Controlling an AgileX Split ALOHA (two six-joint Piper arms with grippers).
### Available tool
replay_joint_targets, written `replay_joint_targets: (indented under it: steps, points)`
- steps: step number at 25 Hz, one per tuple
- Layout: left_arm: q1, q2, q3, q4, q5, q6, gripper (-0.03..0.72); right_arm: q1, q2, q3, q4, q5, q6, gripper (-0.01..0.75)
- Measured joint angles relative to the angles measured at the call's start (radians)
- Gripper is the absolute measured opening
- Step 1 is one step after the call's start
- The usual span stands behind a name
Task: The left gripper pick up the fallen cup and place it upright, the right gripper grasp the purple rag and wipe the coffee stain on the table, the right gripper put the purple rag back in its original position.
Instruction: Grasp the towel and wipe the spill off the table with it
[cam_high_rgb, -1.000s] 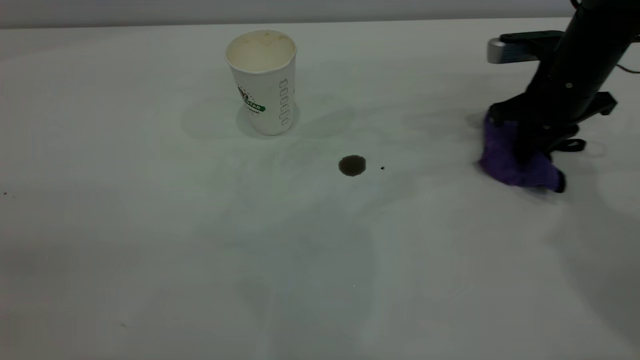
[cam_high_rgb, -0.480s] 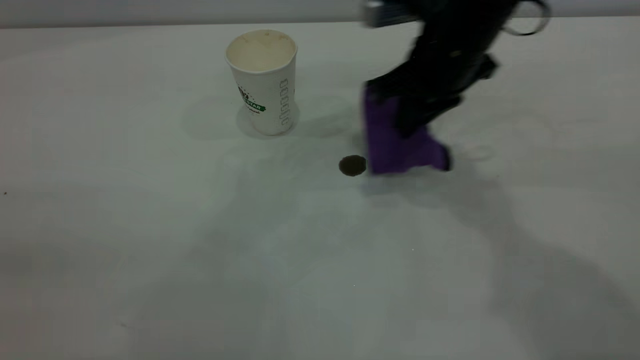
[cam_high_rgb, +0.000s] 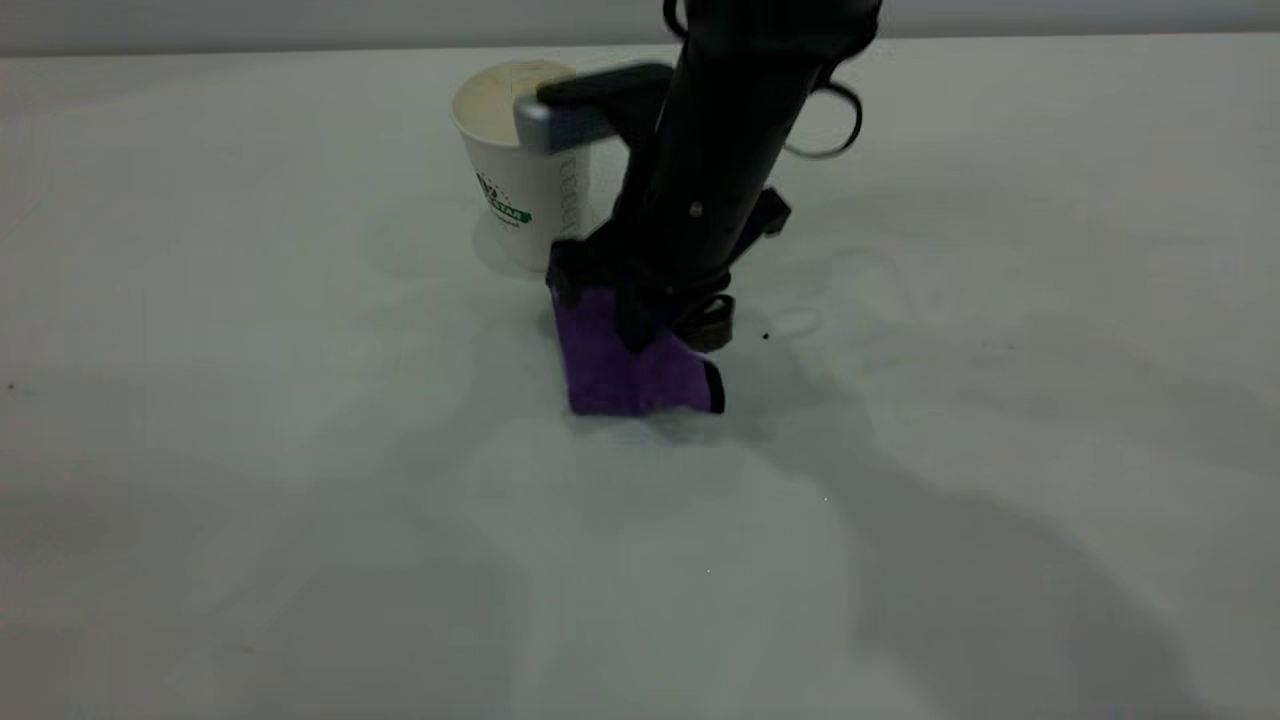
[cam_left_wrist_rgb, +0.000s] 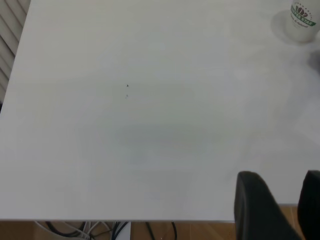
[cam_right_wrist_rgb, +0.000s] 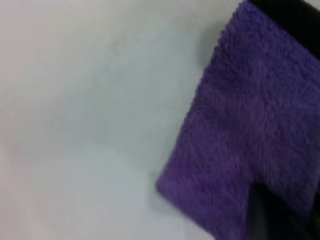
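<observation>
On the table (cam_high_rgb: 300, 480), the right gripper (cam_high_rgb: 640, 325) is clenched on the purple rag (cam_high_rgb: 625, 370), pressed down at centre. The cup (cam_high_rgb: 520, 190) stands upright at the rag's 11 o'clock (partly hidden by the arm). The coffee stain (cam_high_rgb: 712, 335) peeks out at the rag's 2 o'clock. The left gripper (cam_left_wrist_rgb: 277, 200) hangs released over the table edge.

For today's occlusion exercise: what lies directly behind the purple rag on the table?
Behind the purple rag, a brown sliver of the coffee stain shows; the right claw gripping the rag covers the rest. The cup stands farther back.
</observation>
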Motion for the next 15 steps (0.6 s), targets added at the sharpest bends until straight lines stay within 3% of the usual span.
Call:
replay_joint_targets:
  steps: [9, 15]
  points:
    - [0.000, 0.000, 0.000, 0.000, 0.000, 0.000, 0.275, -0.066, 0.075, -0.038, 0.045, 0.010, 0.068, 0.057]
    - [0.000, -0.001, 0.000, 0.000, 0.000, 0.000, 0.275, -0.220, 0.078, -0.049, 0.003, 0.088, 0.138, 0.057]
